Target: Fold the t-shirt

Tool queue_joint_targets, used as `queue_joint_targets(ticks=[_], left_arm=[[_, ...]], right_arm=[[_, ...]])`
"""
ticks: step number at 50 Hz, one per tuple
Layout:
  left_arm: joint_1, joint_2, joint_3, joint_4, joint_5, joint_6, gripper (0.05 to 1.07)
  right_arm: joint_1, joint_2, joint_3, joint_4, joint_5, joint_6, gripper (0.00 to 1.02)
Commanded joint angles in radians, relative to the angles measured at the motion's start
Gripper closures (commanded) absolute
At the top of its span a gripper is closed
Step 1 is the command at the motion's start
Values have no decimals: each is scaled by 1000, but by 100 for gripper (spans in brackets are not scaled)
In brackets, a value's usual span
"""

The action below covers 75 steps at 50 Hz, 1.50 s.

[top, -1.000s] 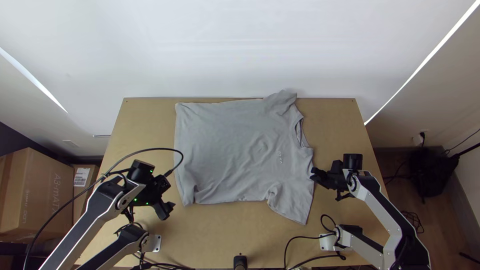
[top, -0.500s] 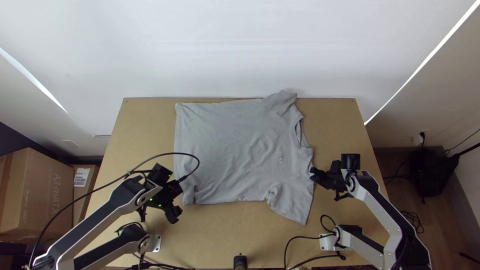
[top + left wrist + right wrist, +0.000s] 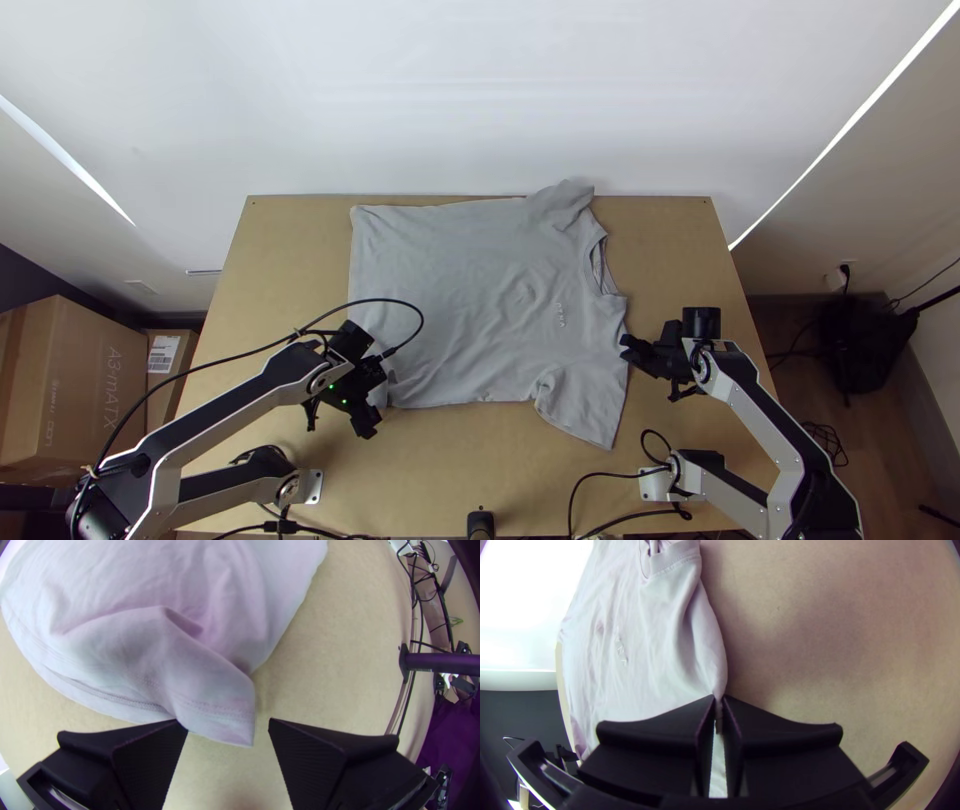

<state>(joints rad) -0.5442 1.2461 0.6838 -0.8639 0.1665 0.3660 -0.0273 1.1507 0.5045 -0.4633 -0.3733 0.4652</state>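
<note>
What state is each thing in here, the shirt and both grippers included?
T-shirt: spread on the table, wrinkled, unfolded.
Hem corner: rumpled, ungripped.
Left gripper: jaws open, by the hem corner.
Right gripper: jaws shut on the T-shirt's shoulder edge, between collar and near sleeve.

The left arm [image 3: 225, 408] angles in from the top view's lower left, bent at its joints; the left gripper [image 3: 368, 427] has its jaws spread apart. The right arm [image 3: 765, 415] is bent too, the right gripper's [image 3: 630, 352] jaws pinched nearly together.
</note>
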Motion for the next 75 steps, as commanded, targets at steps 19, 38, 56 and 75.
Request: queue_joint_targets(ticks=[19, 38, 56, 75], left_arm=[[-16, 16, 11, 63, 28, -19, 101], [237, -83, 53, -32, 31, 125, 105], [490, -143, 86, -93, 71, 237, 105], [454, -168, 247, 16, 128, -29, 105]], right_arm=[[0, 11, -11, 6, 11, 23, 100], [-51, -72, 5, 6, 16, -22, 100], [-103, -98, 23, 0, 88, -131, 100], [-6, -187, 203, -92, 109, -96, 100]])
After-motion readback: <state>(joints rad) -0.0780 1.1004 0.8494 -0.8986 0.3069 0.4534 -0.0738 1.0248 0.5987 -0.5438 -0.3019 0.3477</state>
